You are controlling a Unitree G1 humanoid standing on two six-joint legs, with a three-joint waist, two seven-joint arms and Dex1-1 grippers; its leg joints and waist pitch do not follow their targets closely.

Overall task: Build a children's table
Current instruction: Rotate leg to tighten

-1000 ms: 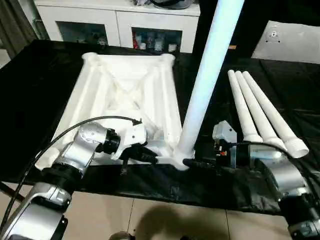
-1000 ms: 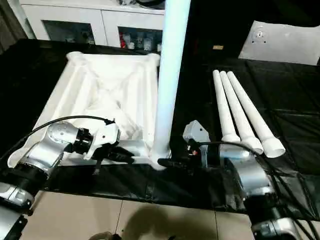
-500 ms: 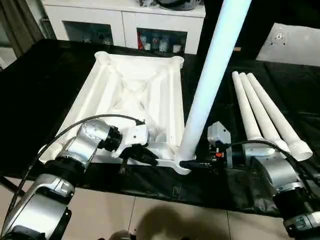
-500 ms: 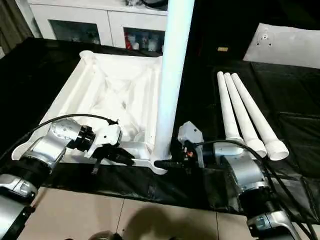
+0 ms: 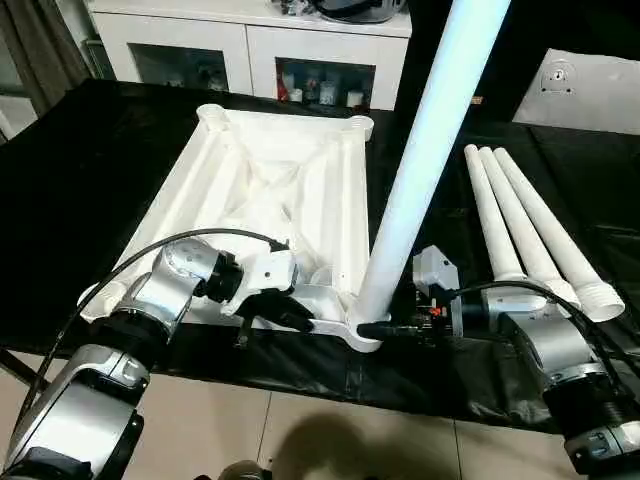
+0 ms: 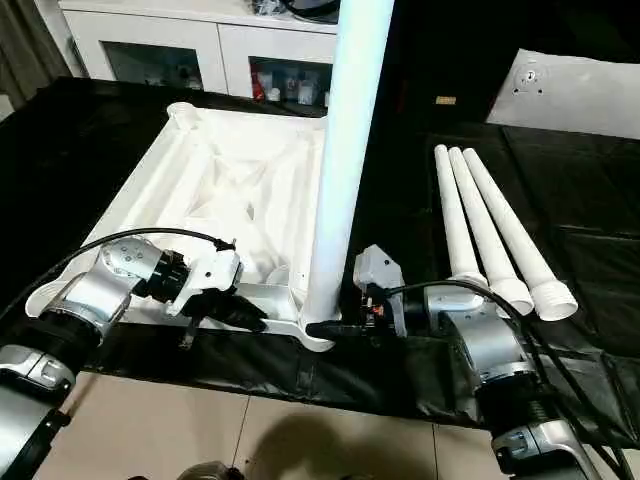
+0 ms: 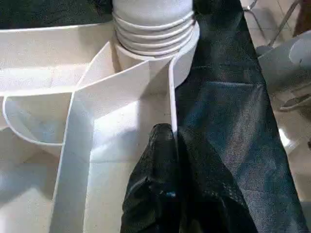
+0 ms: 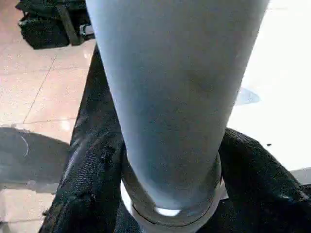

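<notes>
One leg [image 5: 425, 150] stood upright in tabletop [image 5: 270, 205] near corner socket; three legs [image 5: 530, 230] lay alongside on black cloth [image 5: 80, 180].

A surface [image 5: 90, 160] draped in black cloth fills the middle of the frame, its cloth hanging over the near edge at the bottom; the white tabletop [image 5: 270, 190] lies on it upside down, left of centre, ribbed underside up; three white legs [image 5: 525, 225] lie side by side on the cloth at the right, touching one another, wide ends toward the bottom; a flat white sheet [image 5: 590, 90] rests at the upper right corner; pale tiled floor [image 5: 330, 430] shows below the cloth's edge.
</notes>
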